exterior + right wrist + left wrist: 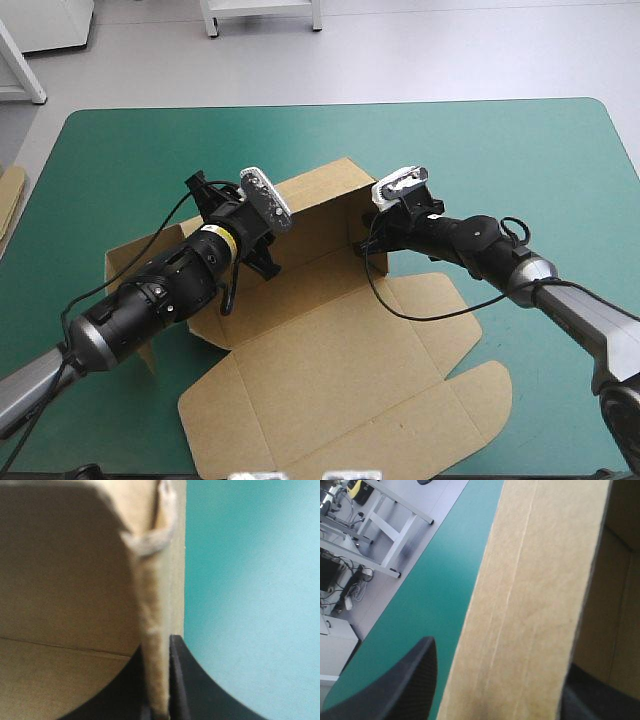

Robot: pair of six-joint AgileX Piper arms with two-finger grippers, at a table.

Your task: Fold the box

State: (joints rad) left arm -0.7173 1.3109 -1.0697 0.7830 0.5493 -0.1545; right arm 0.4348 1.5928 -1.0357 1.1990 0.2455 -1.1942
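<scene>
I see the box [330, 340] at the middle of the tabletop [520, 160], its far wall raised. My right claw [156, 645] pinches that wall's right end. The left claw [500, 655] straddles the wall, released.

One box [330, 350], two grippers, one table [500, 160].
The left gripper [500, 655] and the right gripper [156, 650] each have two black fingers [405, 685] (four fingers in all). The box is one brown piece, the table has one teal-green cover, and one edge of further board [10, 195] shows at its left side.
</scene>
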